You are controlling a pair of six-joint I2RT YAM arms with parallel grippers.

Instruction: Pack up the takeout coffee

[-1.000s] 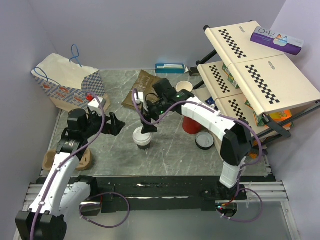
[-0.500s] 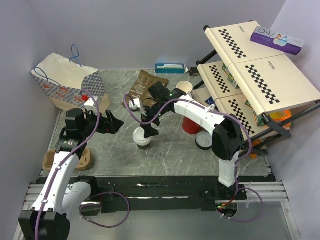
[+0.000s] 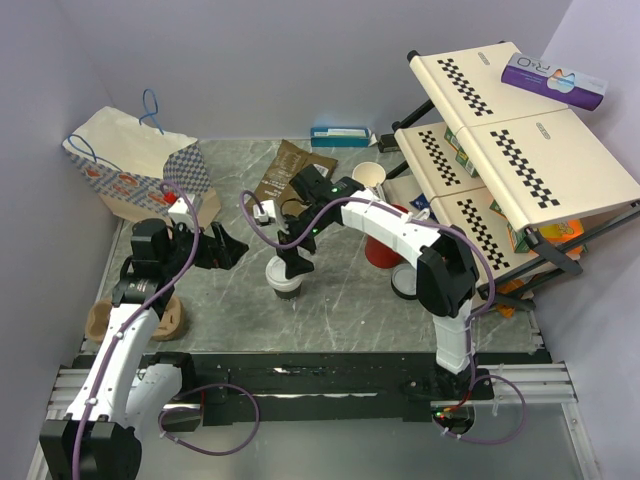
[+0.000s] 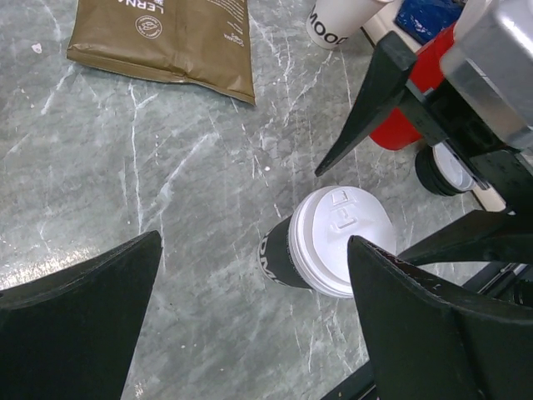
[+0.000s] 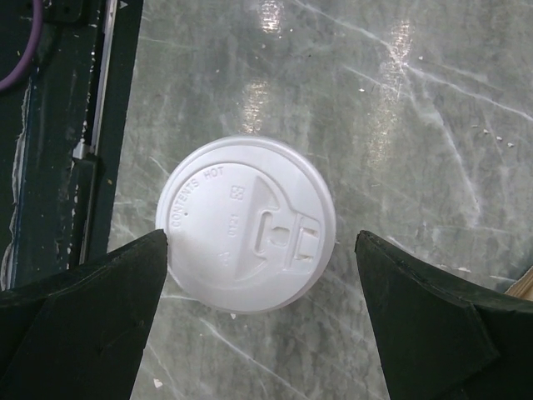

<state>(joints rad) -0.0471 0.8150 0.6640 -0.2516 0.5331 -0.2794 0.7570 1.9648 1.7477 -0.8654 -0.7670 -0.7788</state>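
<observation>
The takeout coffee cup (image 3: pixel 284 276) stands upright on the grey marble table, with a white lid and a dark sleeve. It shows in the left wrist view (image 4: pixel 333 242) and from straight above in the right wrist view (image 5: pixel 246 246). My right gripper (image 3: pixel 296 256) hangs just above the cup, open (image 5: pixel 262 321), with one finger on each side of the lid and not gripping it. My left gripper (image 3: pixel 224 247) is open and empty, to the left of the cup (image 4: pixel 258 333) and pointing at it with a gap between.
A white paper bag (image 3: pixel 130 160) stands at the back left. A brown coffee pouch (image 3: pixel 295 172), lidless cream cups (image 3: pixel 368 178), a red cup (image 3: pixel 383 248) and a dark lid stack (image 3: pixel 408 283) lie nearby. A cardboard carrier (image 3: pixel 135 320) sits front left, a folding rack (image 3: pixel 520 150) right.
My right wrist has dropped and turned a little while its fingers stay over the cup. The left gripper and the cup have barely moved.
</observation>
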